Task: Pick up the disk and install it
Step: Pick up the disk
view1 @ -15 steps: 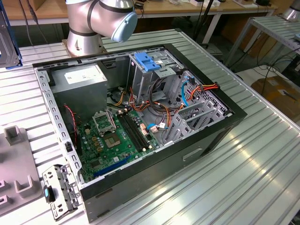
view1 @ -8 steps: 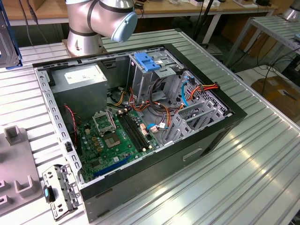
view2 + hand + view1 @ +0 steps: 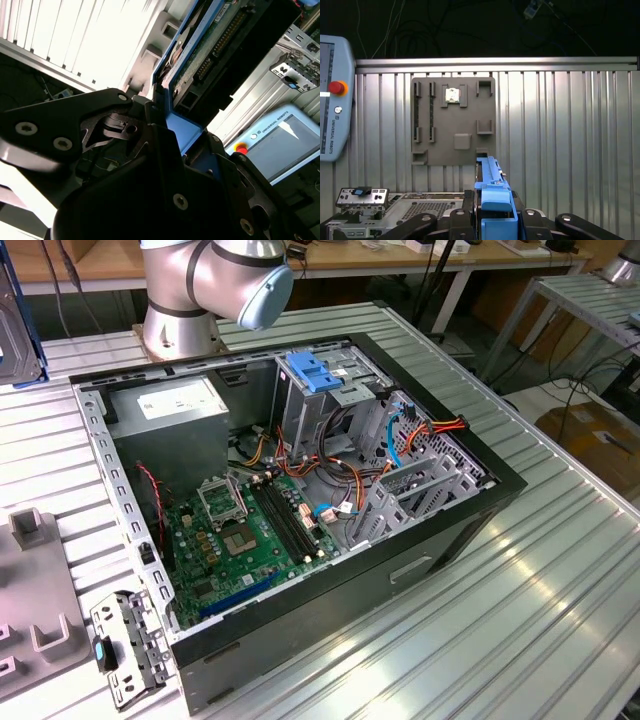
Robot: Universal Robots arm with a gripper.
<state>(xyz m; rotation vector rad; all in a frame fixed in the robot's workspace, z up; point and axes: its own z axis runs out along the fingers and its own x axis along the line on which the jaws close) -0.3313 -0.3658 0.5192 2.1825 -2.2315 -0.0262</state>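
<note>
Exterior view: an open computer case lies on its side on the ribbed metal bench, with the arm's base standing behind it. Inside the case, the green motherboard lies on the floor and the grey power supply occupies the corner nearest the arm's base. A blue plastic bracket sits on top of the drive cage, and orange and blue cables run beside the cage. At the exterior view's left, a grey fixture plate lies on the bench, with a small perforated metal plate between it and the case.

First wrist view: the gripper is seen from behind. Its jaws are clenched on the disk, which presents edge-on, its blue carrier rail pointing away from the camera. Beyond the disk are the fixture plate and the ribbed bench. A teach pendant with a red button lies at the bench edge.

Second wrist view: the gripper grasps the blue carrier at one end. The disk extends outward from the jaws, its green circuit-board face and connector row exposed. The teach pendant lies beyond.

Finding: the disk is held in the jaws, not seated in the case.
</note>
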